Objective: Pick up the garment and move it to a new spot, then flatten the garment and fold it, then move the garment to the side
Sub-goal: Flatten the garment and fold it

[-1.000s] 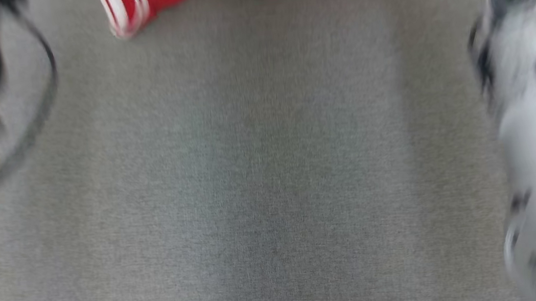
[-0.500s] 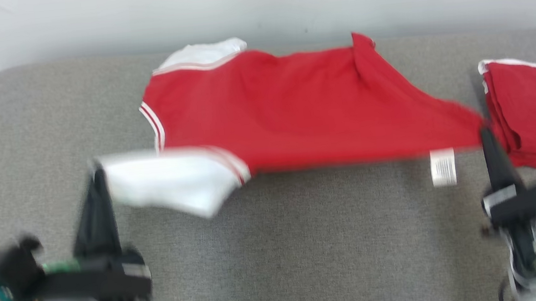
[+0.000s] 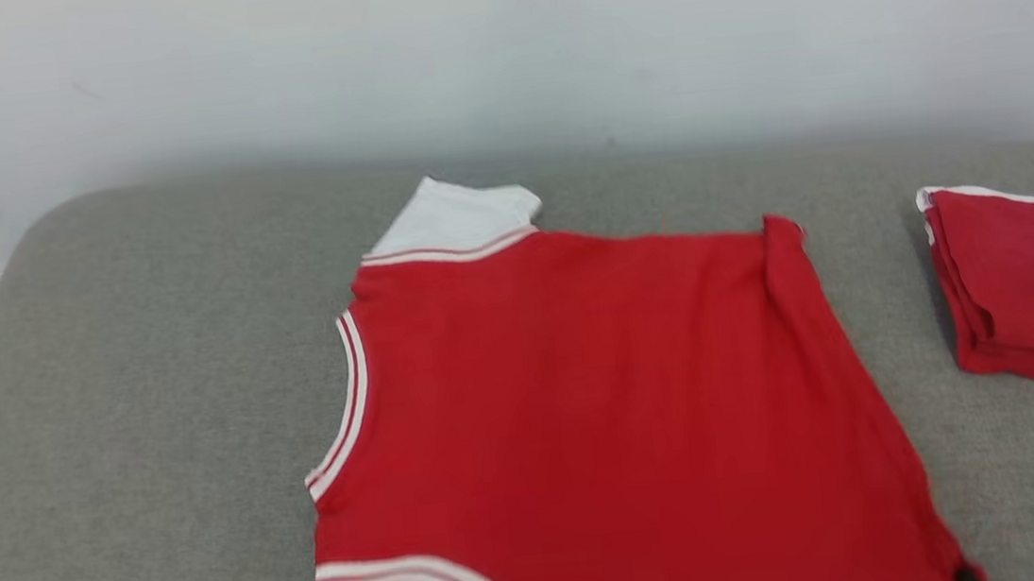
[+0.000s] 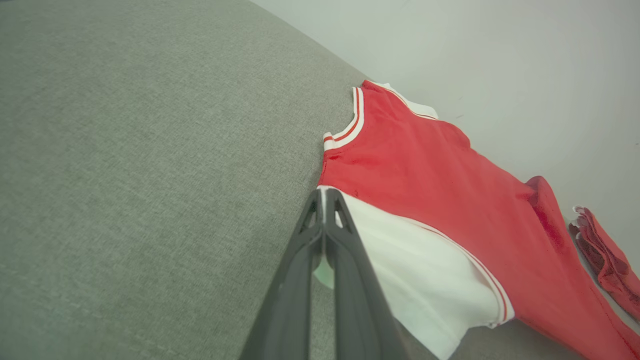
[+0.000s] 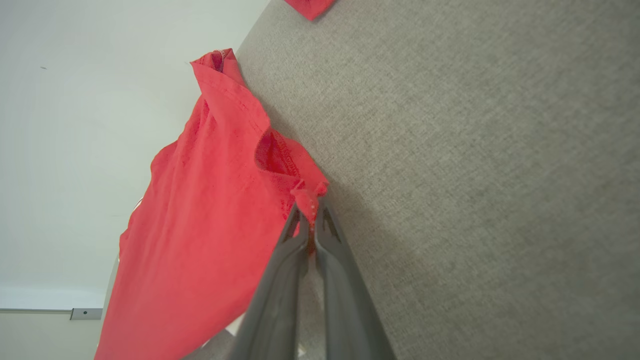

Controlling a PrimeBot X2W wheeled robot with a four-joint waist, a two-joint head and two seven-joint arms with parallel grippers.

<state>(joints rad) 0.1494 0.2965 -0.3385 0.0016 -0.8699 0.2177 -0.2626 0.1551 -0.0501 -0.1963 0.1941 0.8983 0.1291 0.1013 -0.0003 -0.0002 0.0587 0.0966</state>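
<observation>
Red shirt (image 3: 603,396), white-sleeved, lay spread on the coarse grey woven bench (image 3: 130,413), near its back edge. The left gripper (image 4: 324,196) pinched its near sleeve (image 4: 415,270), the right gripper (image 5: 309,210) its hem; a folded red cloth (image 3: 1019,280) sat by the right edge.

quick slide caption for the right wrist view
Right gripper shut on a hem corner of the red garment, with the grey cushion beside it.

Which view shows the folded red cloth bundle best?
Head view: the folded red cloth bundle lies nearly whole at right. Left wrist view shows it small and edge-on; right wrist view catches just a corner.
</observation>
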